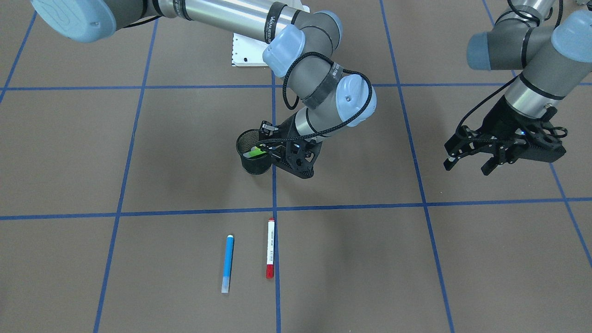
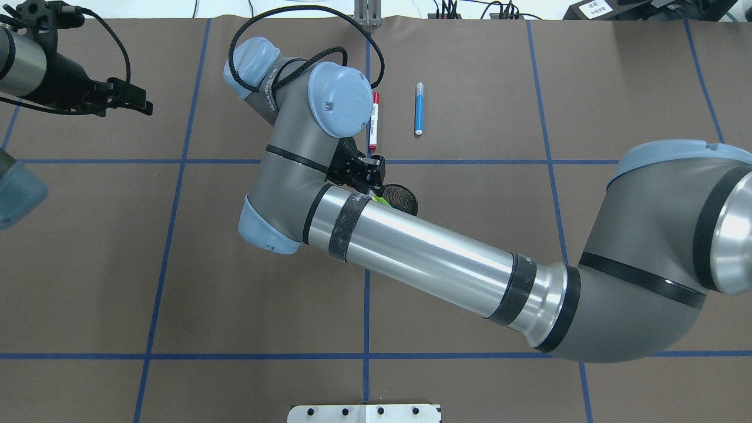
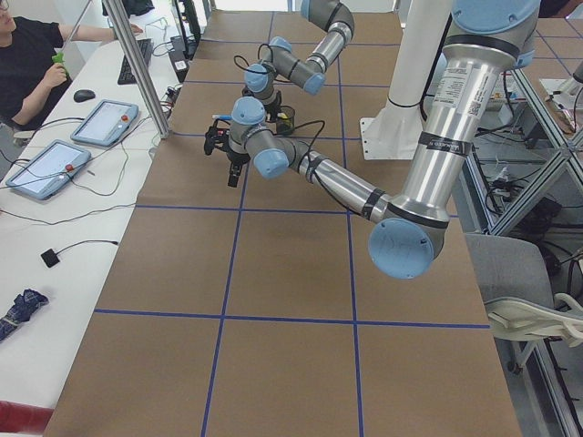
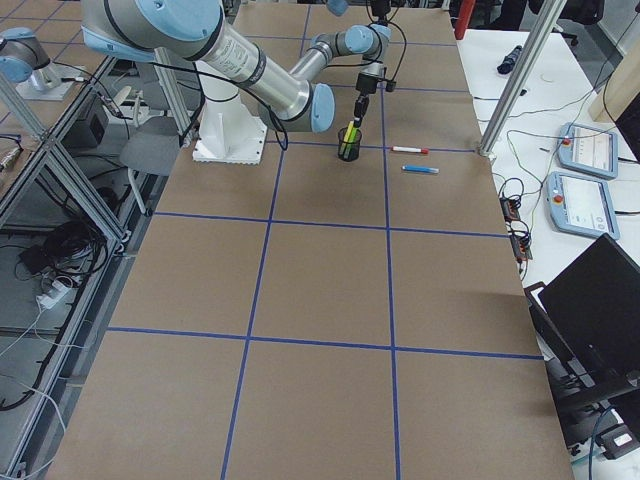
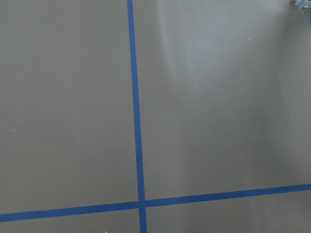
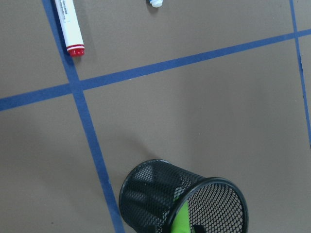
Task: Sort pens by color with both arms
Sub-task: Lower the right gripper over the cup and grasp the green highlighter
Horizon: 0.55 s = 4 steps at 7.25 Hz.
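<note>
Brown tape-gridded surface point(image 1: 138, 152) | blue pen point(image 1: 227, 263), red-cap pen point(image 1: 271, 248) lie side by side, apart from cup point(image 1: 244, 137) | right end effector point(image 1: 267, 149) at green pen point(image 1: 255, 151) in cup, grip unclear | left end effector point(image 1: 469, 165) open wide, empty | pens likely light, stiff, slick, roll-prone: pinch mid-barrel

light: bright, even, from above | shadows: soft, faint, on the table point(image 1: 370, 259) under both arms | glare: pale streak along right arm point(image 2: 423, 247) silver tube | focus: sharp; no blur
</note>
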Tool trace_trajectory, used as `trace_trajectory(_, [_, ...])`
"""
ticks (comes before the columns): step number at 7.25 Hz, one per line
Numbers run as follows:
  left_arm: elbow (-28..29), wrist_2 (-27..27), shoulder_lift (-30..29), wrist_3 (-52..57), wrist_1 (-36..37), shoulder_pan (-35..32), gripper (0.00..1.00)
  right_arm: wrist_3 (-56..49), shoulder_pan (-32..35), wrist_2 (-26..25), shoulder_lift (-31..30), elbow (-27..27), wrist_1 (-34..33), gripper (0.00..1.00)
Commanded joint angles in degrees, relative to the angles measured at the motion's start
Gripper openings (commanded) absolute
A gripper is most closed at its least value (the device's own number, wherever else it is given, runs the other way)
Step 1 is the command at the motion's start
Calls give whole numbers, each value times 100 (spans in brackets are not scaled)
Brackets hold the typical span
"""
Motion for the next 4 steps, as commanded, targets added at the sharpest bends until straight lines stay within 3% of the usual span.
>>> trace_trajectory(1, [3, -2, -6, -1, -3, 0, 99, 0, -9, 0, -26, 3, 0, 41])
trace_trajectory(3, [3, -2, -6, -1, -3, 0, 99, 0, -9, 0, -35, 3, 0, 34])
trace_trajectory(4, [3, -2, -6, -1, -12, 0, 99, 0, -1, 0, -35, 3, 0, 20])
